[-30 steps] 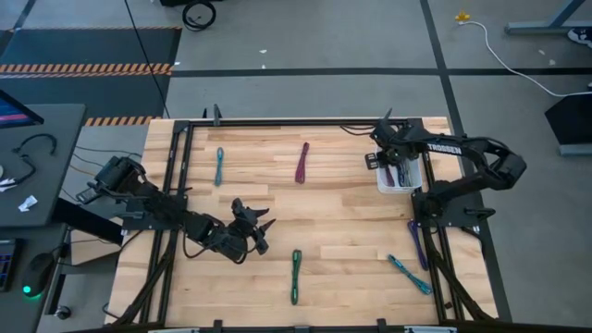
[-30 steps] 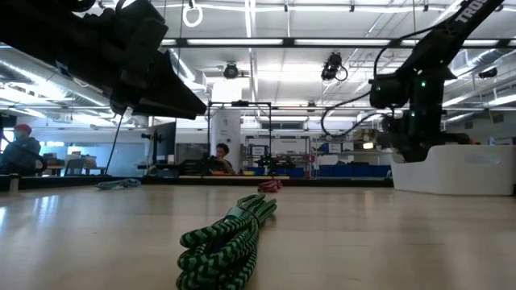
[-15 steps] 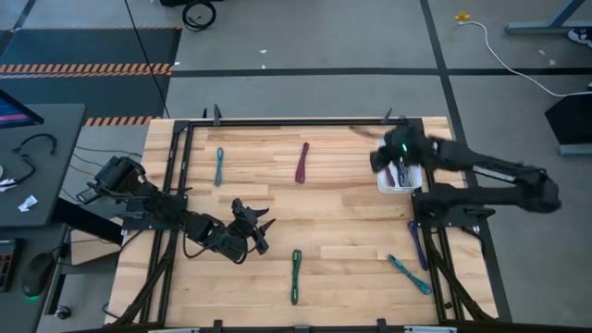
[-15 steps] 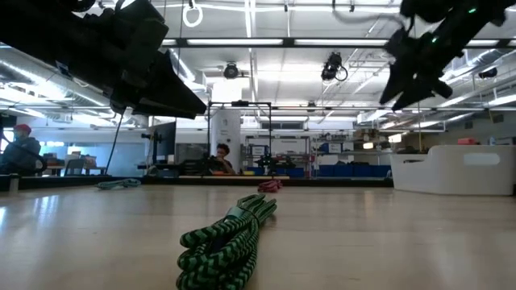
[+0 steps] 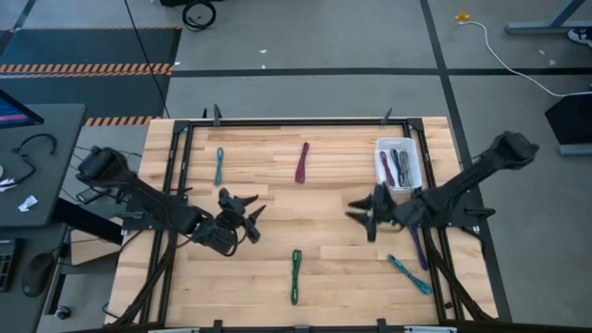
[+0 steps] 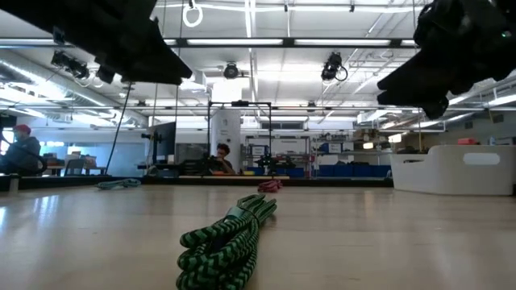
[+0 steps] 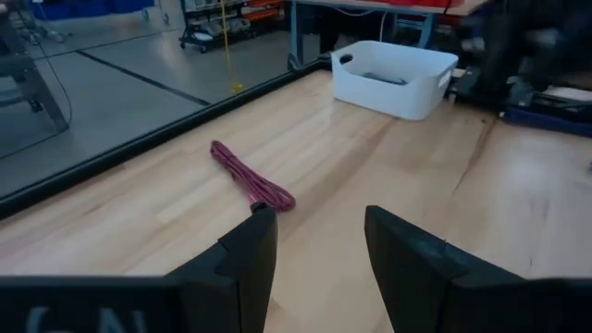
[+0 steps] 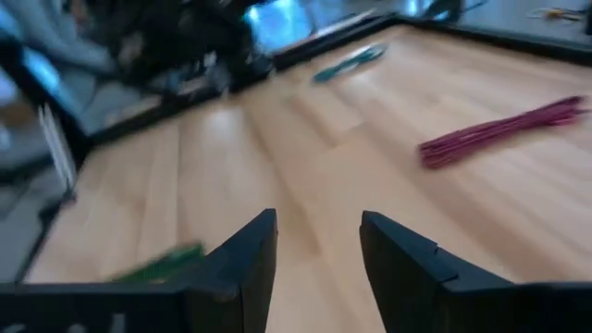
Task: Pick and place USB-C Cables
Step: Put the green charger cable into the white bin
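Observation:
My left gripper [image 5: 242, 209] hangs open over the middle of the table and touches nothing. Its wrist view looks past the open fingers [image 7: 314, 250] at the maroon cable [image 7: 252, 178] lying flat. My right gripper [image 5: 361, 215] is open too, right of centre, pointing toward the table's left. Beyond its fingers [image 8: 317, 254] lie the maroon cable [image 8: 504, 129], a teal cable [image 8: 350, 60] and the green cable [image 8: 162, 264]. From above I see the maroon cable [image 5: 302, 162], teal cable [image 5: 219, 166], green cable [image 5: 295, 276], another teal one [image 5: 409, 274] and a purple one [image 5: 417, 242].
A white bin [image 5: 400, 165] stands at the far right of the table with several cables inside; it also shows as the bin [image 7: 393, 79] in the left wrist view. A black frame [image 5: 296, 121] runs along the table's edges. Bare wood lies between the two grippers.
My right gripper has left the bin, risen and swung toward the table's near edge and centre, and now points left over the boards. My left gripper has shifted a little toward the far and left edges. No cable on the table has moved.

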